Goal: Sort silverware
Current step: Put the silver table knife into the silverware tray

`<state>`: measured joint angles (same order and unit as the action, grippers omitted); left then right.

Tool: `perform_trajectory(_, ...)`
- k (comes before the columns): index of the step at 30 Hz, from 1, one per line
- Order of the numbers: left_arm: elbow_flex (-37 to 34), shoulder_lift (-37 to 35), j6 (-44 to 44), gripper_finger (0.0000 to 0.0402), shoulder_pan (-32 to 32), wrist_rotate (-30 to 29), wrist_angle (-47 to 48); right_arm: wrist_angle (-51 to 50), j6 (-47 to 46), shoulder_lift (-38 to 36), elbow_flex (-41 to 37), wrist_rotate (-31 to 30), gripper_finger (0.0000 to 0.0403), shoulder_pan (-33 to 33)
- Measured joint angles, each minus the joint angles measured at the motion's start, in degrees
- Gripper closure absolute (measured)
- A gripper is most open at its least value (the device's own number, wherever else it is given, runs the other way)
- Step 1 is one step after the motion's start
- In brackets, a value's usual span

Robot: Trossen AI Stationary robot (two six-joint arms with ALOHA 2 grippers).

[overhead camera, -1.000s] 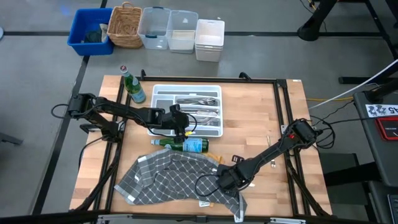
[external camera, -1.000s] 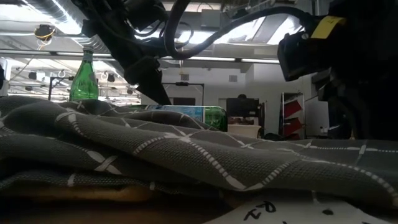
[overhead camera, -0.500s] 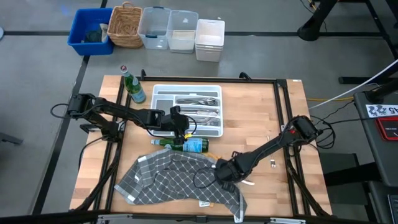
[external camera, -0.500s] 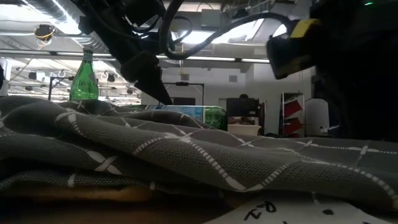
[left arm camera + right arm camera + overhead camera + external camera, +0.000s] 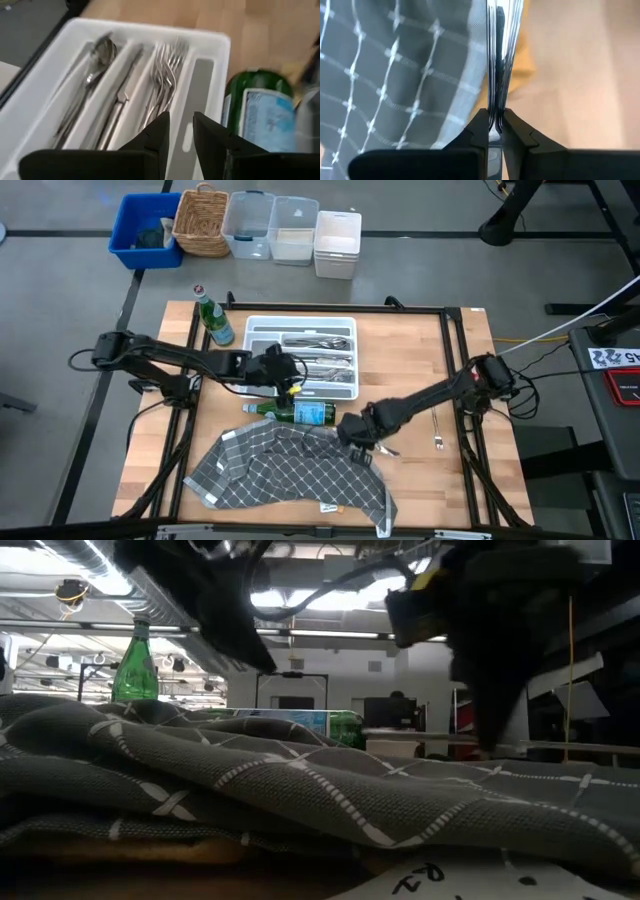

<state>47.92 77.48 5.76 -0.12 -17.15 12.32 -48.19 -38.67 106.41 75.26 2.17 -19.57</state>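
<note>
A wooden table point(image 5: 400, 350) seen from above, with a white compartmented tray point(image 5: 302, 357) near its far middle as the landmark. Left of the tray's far corner stands an upright green bottle point(image 5: 212, 319). The left gripper point(image 5: 287, 375) hovers over the tray's near left edge, fingers point(image 5: 156, 135) slightly parted and holding nothing. Inside the tray, the sorted silverware point(image 5: 125, 95) lies in separate slots: spoons, then knives, then forks. Just in front of the tray lies a second green bottle point(image 5: 298, 413) on its side. Nearer still spreads a grey checked cloth point(image 5: 280, 472). To the tray's near right, at the cloth's edge, the right gripper point(image 5: 358, 434) is clamped on a slim shiny utensil point(image 5: 501, 55). Another small utensil point(image 5: 438, 431) lies farther right.
</note>
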Motion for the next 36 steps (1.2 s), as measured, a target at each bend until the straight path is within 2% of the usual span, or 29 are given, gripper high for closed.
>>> perform_trajectory(7,0.0,-10.08,3.28,0.0328,0.15,-0.02,6.81,2.46,10.43,-1.85,0.31,-0.05,0.0368,6.82)
perform_trajectory(15,0.0,-18.24,6.02,0.0328,0.15,-0.06,13.32,1.46,27.05,-1.9,8.32,-0.61,0.0368,14.28)
perform_trajectory(21,0.0,-19.1,6.3,0.0328,0.15,-0.06,12.57,4.99,43.55,-1.99,11.54,-7.37,0.0368,20.92)
perform_trajectory(25,0.0,-18.46,9.02,0.0328,0.15,-0.04,12.89,9.15,51.09,-1.5,11.52,-7.76,0.0368,26.2)
perform_trajectory(30,0.01,-18.37,12.13,0.0328,0.15,-0.1,12.59,12.85,57.11,0.45,11.5,-6.55,0.0368,31.51)
perform_trajectory(34,0.0,-18.39,13.47,0.0328,0.2,-0.22,12.46,14.55,57.23,2.44,11.5,-0.31,0.0368,34.04)
perform_trajectory(36,0.0,-18.39,13.85,0.0328,0.22,-0.24,12.5,14.6,57.59,3.58,11.45,0.91,0.0368,34.58)
